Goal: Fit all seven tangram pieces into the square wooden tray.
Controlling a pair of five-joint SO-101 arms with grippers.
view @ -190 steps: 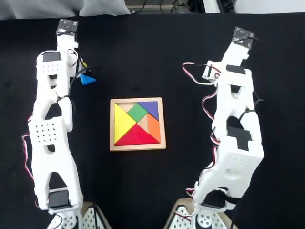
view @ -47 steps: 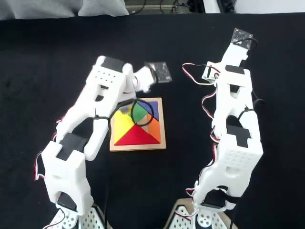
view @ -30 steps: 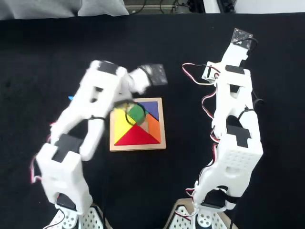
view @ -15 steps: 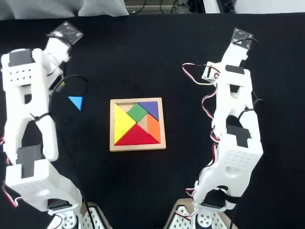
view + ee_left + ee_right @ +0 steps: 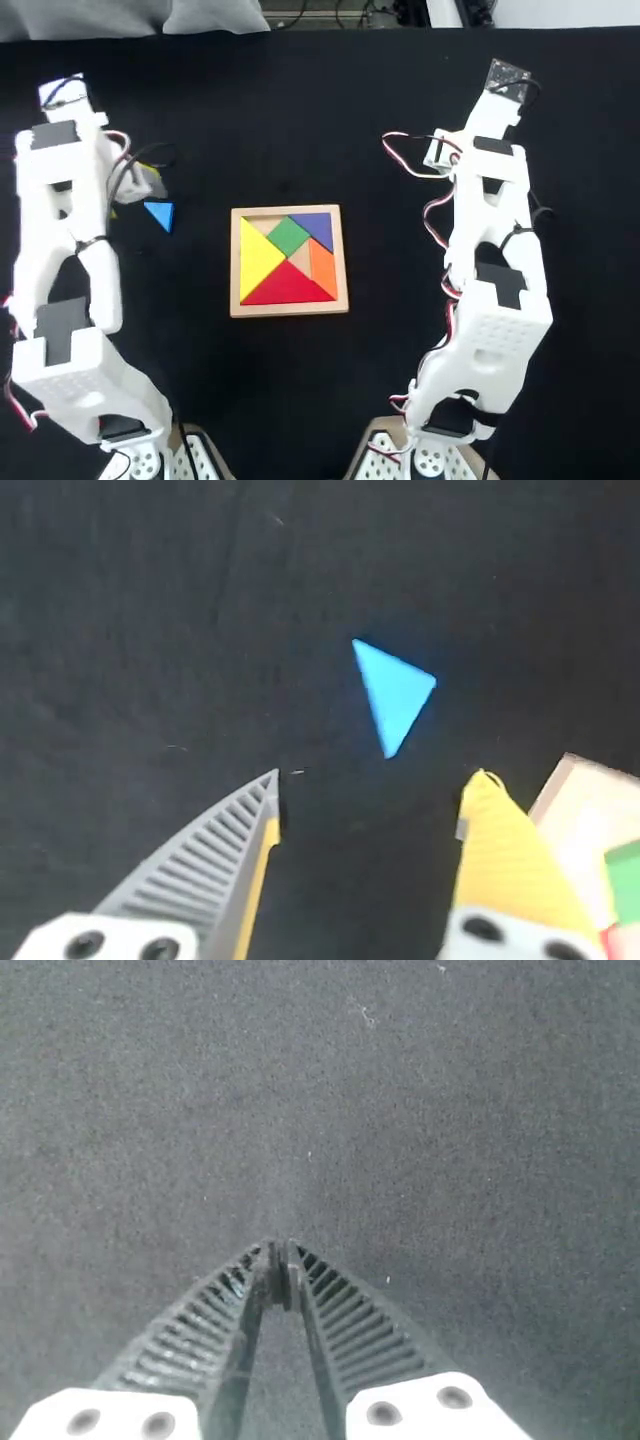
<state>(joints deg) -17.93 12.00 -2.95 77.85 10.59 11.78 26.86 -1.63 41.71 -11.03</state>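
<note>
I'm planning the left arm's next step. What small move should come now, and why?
Probably ease the left gripper forward and down so its open jaws straddle the blue triangle, which lies loose on the cloth just ahead; the tray shows two bare gaps.

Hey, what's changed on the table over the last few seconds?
The left arm swung out over the wooden tray, then back to its own side. The left gripper is now open just short of the blue triangle, which lies loose on the cloth, nearer the arms' bases than six seconds ago. The pieces in the tray and the shut right gripper stayed put.
</note>
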